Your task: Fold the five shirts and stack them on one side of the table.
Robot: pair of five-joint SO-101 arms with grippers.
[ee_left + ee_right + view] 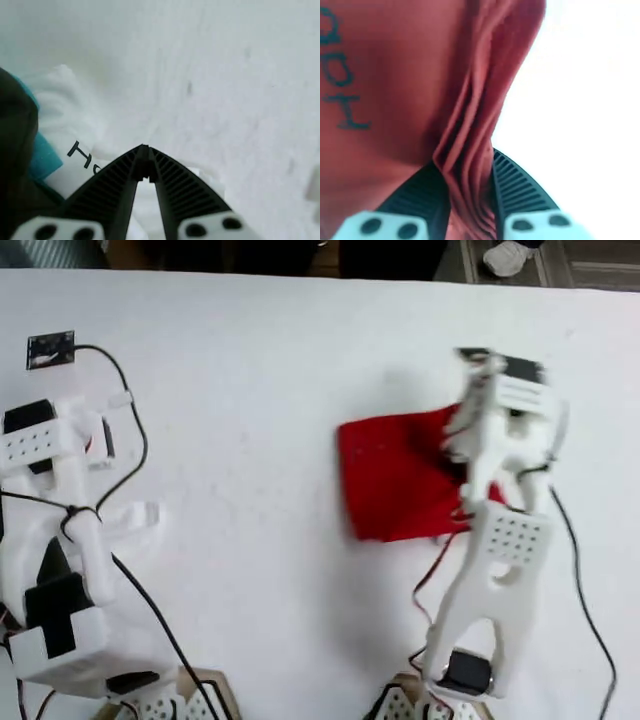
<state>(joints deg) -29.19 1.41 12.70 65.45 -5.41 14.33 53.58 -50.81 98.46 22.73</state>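
Right wrist view shows the red shirt (pixel 395 100) bunched into a ridge of pleats, with the right gripper (pixel 464 160) clamped on that ridge near the shirt's edge. In the high view the shirt (pixel 390 480) lies as a rough rectangle right of centre on the white desk (pixel 250 390), its right edge under the arm. It looks folded, so the step in hand is probably moving the whole shirt to the right side of the table. To do it well, the gripper should lift only a little, travel straight right with the whole shirt so the folds stay square, and let go once it lies at the right side of the table. A pull at an angle would likely skew the whole shirt or leave the pleats in it. The left gripper (pixel 145 150) sits at the far left, its jaws together on nothing, just above a white cloth (pixel 65 110).
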